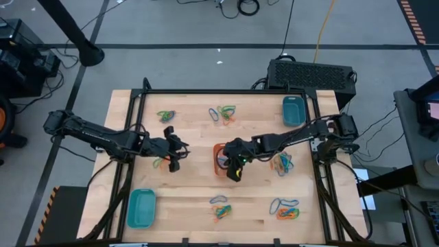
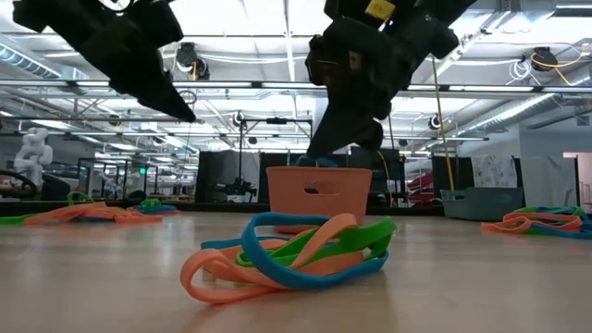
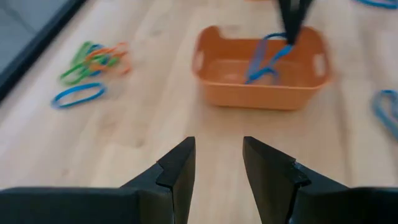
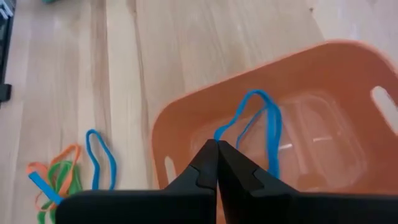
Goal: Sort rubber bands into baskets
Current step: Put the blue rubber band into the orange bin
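Dangling a blue band [image 4: 258, 121] over the orange basket [image 4: 348, 74], the right claw [image 4: 217, 163] pinches it for dropping; left claw [image 3: 217, 168] waits spread nearby.

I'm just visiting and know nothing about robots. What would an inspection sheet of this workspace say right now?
Surface: wooden table in a dark frame.
Job's things: orange basket mid-table; one teal basket at the near-left corner, another teal basket at the far-right corner; rubber band piles scattered about.
Clutter: nothing seen.
Grippers: right gripper over the orange basket, fingers shut on a blue rubber band that hangs into it; left gripper left of the basket, fingers apart, holding nothing.
Cables: black cables and a yellow cable on the floor beyond the table.
Surroundings: black box behind the table; large hall with shelving.
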